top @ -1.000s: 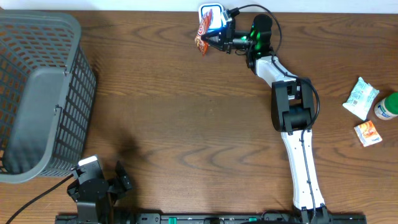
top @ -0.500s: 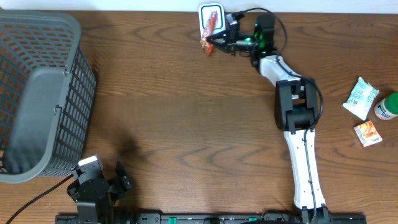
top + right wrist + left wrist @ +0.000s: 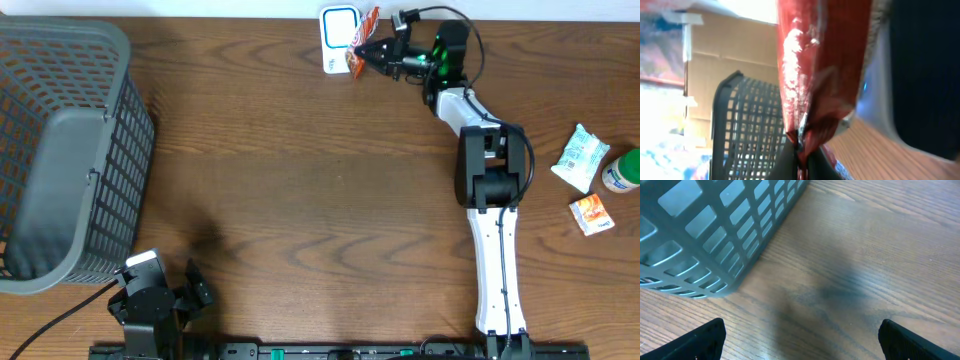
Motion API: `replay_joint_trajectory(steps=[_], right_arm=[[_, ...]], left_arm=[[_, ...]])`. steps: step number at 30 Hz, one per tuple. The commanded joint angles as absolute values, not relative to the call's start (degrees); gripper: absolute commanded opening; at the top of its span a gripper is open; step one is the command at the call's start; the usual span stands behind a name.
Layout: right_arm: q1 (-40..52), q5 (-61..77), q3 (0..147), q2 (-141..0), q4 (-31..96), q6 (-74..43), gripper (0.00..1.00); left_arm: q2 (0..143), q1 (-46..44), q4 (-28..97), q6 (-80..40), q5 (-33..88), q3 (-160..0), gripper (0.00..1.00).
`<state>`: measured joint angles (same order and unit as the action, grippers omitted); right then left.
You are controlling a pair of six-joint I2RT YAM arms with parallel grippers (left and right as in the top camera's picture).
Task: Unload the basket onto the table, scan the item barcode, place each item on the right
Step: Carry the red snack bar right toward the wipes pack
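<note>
As the right gripper (image 3: pixel 372 52) pinches it, the red packet (image 3: pixel 369 18) runs lengthwise near-to-far; left gripper (image 3: pixel 805 341) spread

A mock shop checkout. A basket (image 3: pixel 60 150) fills the desk's (image 3: pixel 300 180) left edge. A scanner (image 3: pixel 338 28) stands at its far edge.

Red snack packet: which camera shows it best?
Right wrist: the red snack packet fills the frame, pinched in the right tool. Overhead shows it small, beside the white scanner. Left wrist shows only basket and table.
</note>
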<state>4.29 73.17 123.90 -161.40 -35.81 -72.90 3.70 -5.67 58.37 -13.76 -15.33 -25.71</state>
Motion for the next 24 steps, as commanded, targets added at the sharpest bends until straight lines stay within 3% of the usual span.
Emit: replay_joint_trajectory(steps=[1, 6, 9, 20, 24], right_arm=[[1.48, 76.88, 124.51, -158.23, -44.27, -81.69, 0.02], [-0.93, 78.39, 124.49, -153.27, -66.61, -101.08, 0.02], [-1.65, 79.26, 124.49, -149.77, -73.43, -106.76, 0.02], [-0.73, 78.17, 124.49, -133.49, -62.98, -106.0, 0.02], [-0.14, 76.99, 124.49, -125.45, -47.46, -93.56, 0.02]], left_arm=[[3.62, -5.43, 58.39, -14.26, -15.64, -25.71, 0.98], [3.62, -5.43, 58.39, -14.26, -15.64, -25.71, 0.98], [3.62, -5.43, 58.39, -14.26, -15.64, -25.71, 0.98], [3.62, -5.43, 58.39, -14.28, -15.64, -25.71, 0.98], [3.62, -5.43, 58.39, -14.28, -15.64, -25.71, 0.98]])
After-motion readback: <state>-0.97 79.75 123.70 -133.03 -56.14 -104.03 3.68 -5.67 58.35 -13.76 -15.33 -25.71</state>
